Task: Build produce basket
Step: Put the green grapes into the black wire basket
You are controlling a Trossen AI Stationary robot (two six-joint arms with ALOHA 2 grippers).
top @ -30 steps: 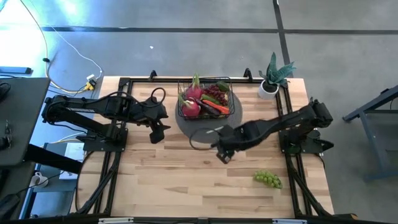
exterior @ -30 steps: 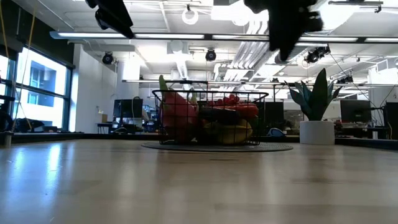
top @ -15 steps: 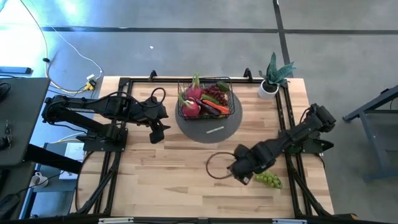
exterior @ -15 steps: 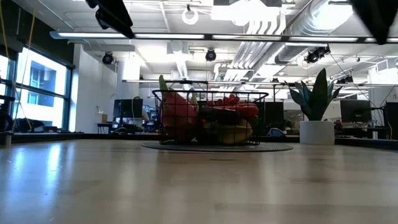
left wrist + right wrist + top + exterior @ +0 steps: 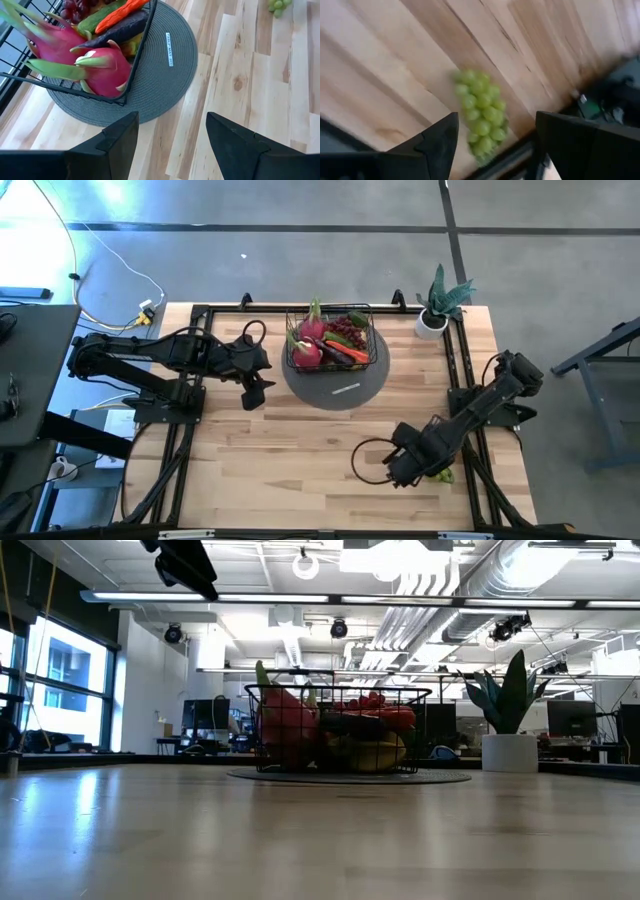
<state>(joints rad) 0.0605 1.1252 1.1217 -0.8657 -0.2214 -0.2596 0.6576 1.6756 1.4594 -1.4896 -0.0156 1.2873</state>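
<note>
The black wire basket (image 5: 331, 338) stands on a round grey mat (image 5: 340, 388) at the table's far middle. It holds pink dragon fruits (image 5: 102, 70), red grapes, a carrot (image 5: 120, 14), a cucumber and a dark eggplant. A bunch of green grapes (image 5: 482, 117) lies on the wood near the table's near right corner. My right gripper (image 5: 496, 116) hovers open above it, one finger on each side, and hides most of the bunch (image 5: 441, 475) in the high view. My left gripper (image 5: 172, 120) waits open left of the mat, raised (image 5: 185, 560).
A potted plant in a white pot (image 5: 432, 318) stands at the far right corner. Black frame rails (image 5: 462, 370) run along the table's sides. A dark cable loop (image 5: 368, 462) hangs by my right arm. Bare wood (image 5: 270, 450) spans the near left.
My right gripper has swung from the near edge of the mat toward the table's near right corner and now hangs over the green grapes. It has left the low view. The left arm, the basket and the grapes have stayed put.
</note>
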